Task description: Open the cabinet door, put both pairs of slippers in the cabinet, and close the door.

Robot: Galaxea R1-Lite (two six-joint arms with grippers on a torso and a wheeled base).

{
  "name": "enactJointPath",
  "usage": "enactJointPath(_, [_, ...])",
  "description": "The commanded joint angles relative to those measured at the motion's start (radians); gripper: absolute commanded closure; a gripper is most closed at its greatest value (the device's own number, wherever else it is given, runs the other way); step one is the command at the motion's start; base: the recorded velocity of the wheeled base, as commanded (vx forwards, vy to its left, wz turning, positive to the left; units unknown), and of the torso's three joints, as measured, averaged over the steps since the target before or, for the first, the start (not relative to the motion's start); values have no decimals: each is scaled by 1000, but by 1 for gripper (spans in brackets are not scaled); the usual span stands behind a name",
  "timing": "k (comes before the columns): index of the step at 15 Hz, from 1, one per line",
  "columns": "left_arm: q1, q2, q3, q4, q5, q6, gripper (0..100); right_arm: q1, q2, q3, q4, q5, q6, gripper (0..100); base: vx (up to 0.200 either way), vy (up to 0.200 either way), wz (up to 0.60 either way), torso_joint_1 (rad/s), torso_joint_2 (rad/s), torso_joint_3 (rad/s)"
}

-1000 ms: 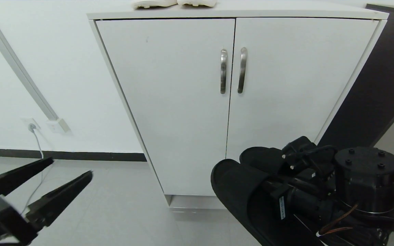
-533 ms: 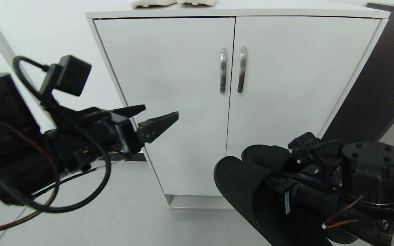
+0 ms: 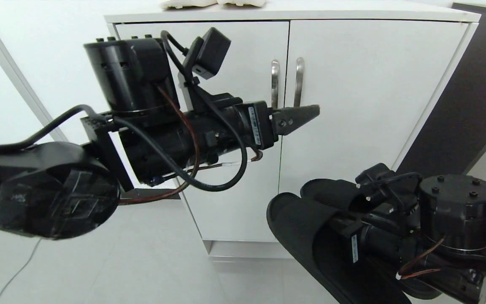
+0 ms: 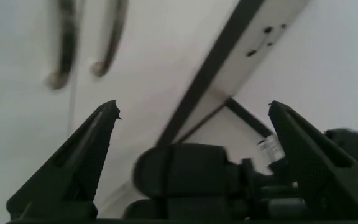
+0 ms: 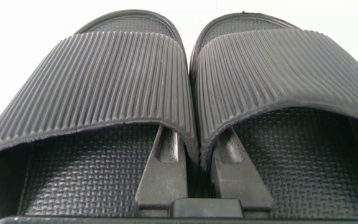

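A white two-door cabinet (image 3: 373, 84) is being shown with both doors shut, and the two curved metal handles (image 3: 298, 78) are being seen side by side at the seam between the doors. A cream-coloured pair of slippers (image 3: 213, 3) is being carried on the cabinet's top, above the left door and near the top's front edge; this pair is being cut off by the head view's edge.

The left gripper (image 3: 312, 112) is being held raised in front of the door seam, level with the handles' lower ends. Its fingers (image 4: 82, 165) are being kept spread wide apart with nothing between them. Neither handle is being touched.

A pair of black ribbed rubber slippers (image 3: 306, 228) is being carried off the floor by the right gripper (image 5: 197, 171), low in front of the cabinet's right door and apart from it. One finger is being placed inside each slipper, and the two adjoining inner walls are being pinched together between the fingers (image 5: 163, 171). The toes are being pointed towards the cabinet.
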Motion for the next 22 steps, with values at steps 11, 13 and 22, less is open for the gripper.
enactJointPath(11, [72,262,-405,106,-104,-144,0,-2,-4,26,-2,1,-23,100,0,0,0,0,0,0])
enactJointPath(13, [78,285,-430,106,-89,-126,0,-1,-2,26,-2,1,-24,100,0,0,0,0,0,0])
enactJointPath(22, [80,322,-500,143,-57,-88,100,-1,-4,38,-2,3,-37,100,0,0,0,0,0,0])
